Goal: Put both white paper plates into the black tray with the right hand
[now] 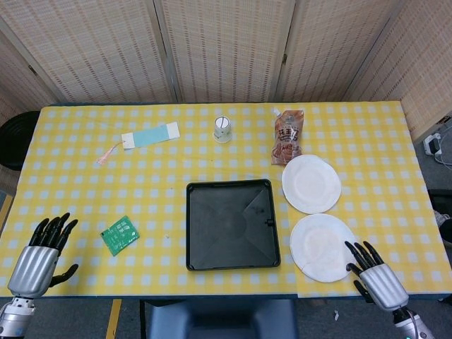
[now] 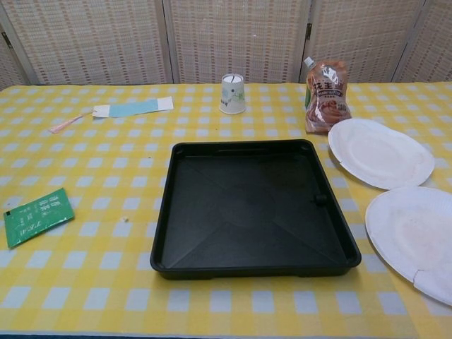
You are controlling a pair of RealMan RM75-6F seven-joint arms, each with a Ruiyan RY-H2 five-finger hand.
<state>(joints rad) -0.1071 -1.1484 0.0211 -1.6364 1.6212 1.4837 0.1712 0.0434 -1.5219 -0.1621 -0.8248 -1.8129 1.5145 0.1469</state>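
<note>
Tabletop [image 1: 85, 191]: two plates [image 1: 311, 183], one tray [image 1: 232, 224].

The tray [image 1: 232, 224] lay mid-table, two plates to its right, the near plate [image 1: 323, 247] before the far plate [image 1: 311, 183]. A pouch [image 1: 288, 137] and cup [image 1: 223, 129] lay beyond; a packet [image 1: 119, 235] lay left.

A staged robot test area rather than a lived-in room: woven folding screens [image 1: 226, 49] close off the back of a single table [image 1: 85, 191] dressed in a yellow-and-white checked cloth; a power strip [image 1: 433, 144] with cables lies on the bare floor at the right edge; assorted props sit spaced apart on the cloth, among them a black tray [image 1: 231, 224], a snack pouch [image 1: 288, 135] and an upturned paper cup [image 1: 223, 129].
</note>
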